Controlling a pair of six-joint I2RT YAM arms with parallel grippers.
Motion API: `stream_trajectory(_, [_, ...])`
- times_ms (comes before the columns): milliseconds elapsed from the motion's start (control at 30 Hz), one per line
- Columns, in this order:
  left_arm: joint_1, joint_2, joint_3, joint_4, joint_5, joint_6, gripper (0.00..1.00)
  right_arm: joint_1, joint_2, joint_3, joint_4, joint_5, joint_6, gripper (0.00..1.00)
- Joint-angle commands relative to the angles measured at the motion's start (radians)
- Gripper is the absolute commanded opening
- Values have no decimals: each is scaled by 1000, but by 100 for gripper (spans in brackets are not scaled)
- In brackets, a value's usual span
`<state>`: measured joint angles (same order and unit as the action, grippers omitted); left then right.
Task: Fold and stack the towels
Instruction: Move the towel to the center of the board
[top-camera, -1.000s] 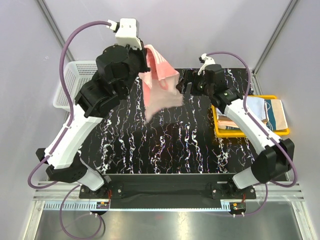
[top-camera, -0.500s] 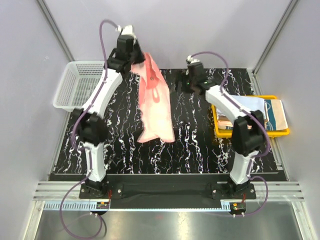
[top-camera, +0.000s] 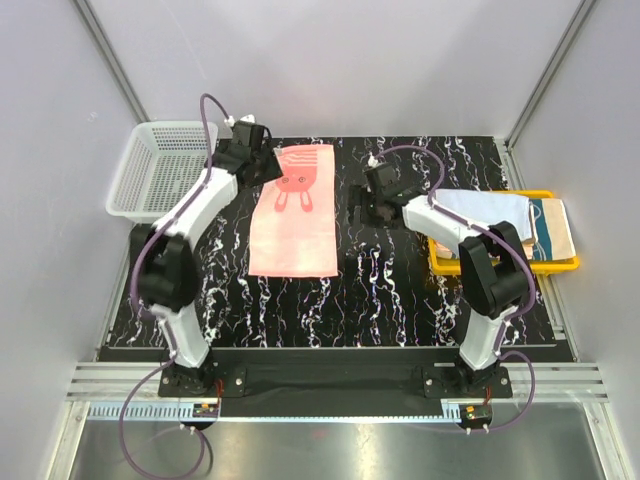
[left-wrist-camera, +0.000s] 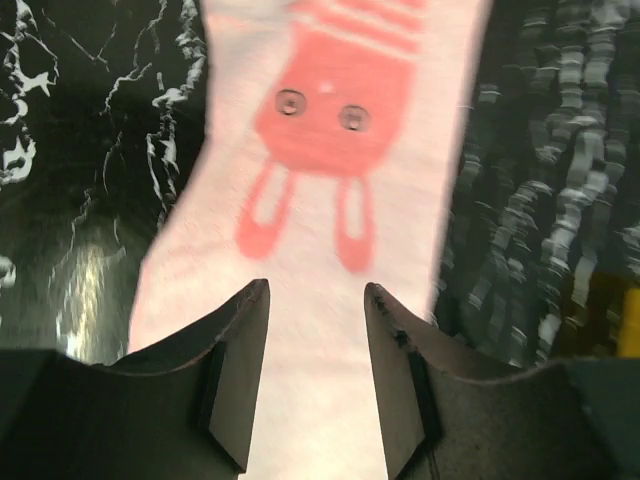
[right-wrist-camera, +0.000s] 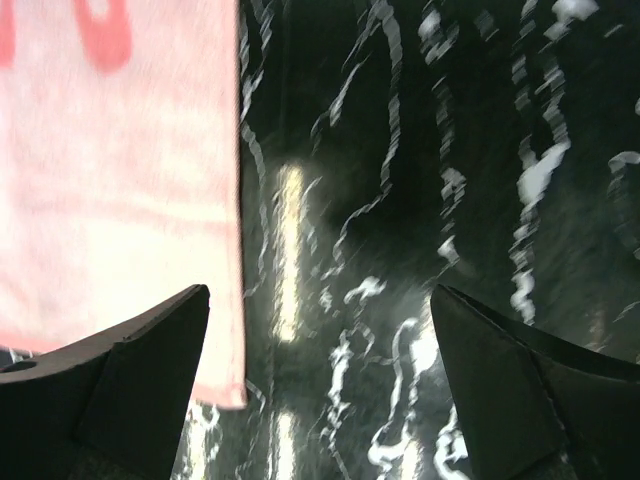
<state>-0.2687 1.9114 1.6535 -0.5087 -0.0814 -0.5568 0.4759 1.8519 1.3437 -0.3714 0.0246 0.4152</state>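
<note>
A pale pink towel (top-camera: 293, 212) with a coral rabbit figure lies spread flat on the black marbled table (top-camera: 400, 290), long side running away from the arms. My left gripper (top-camera: 263, 166) sits at the towel's far left corner; in the left wrist view it (left-wrist-camera: 315, 300) is open, with the towel (left-wrist-camera: 320, 200) lying below the gap. My right gripper (top-camera: 357, 210) hovers just right of the towel, open wide over bare table (right-wrist-camera: 320, 300), the towel's edge (right-wrist-camera: 120, 150) to its left. Folded towels (top-camera: 487, 207) rest in the yellow tray.
The yellow tray (top-camera: 505, 267) sits at the table's right edge, with a light one and a teal-and-cream one (top-camera: 551, 226) in it. A white mesh basket (top-camera: 160, 170) stands at the far left. Grey walls close in the back and sides.
The pink towel hung in the air from my left gripper; now it lies flat on the table. The left gripper has opened and let it go. Both arms have lowered towards the table.
</note>
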Motion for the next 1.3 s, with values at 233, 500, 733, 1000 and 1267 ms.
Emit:
stream_trajectory(233, [-75, -502, -599, 41, -215, -107, 48, 204, -71, -124, 74, 51, 112, 85])
stream_trajectory(500, [-86, -540, -848, 117, -181, -130, 50, 277, -46, -190, 98, 83, 160, 73])
stream_trajectory(733, [-89, -468, -897, 174, -166, -129, 51, 299, 6, -192, 75, 109, 165, 57])
stream_trajectory(1000, [-90, -416, -905, 202, -158, -141, 35, 302, 4, -209, 63, 123, 155, 45])
stream_trajectory(1267, [-121, -422, -916, 203, -112, -144, 0, 302, -10, -242, 55, 124, 140, 18])
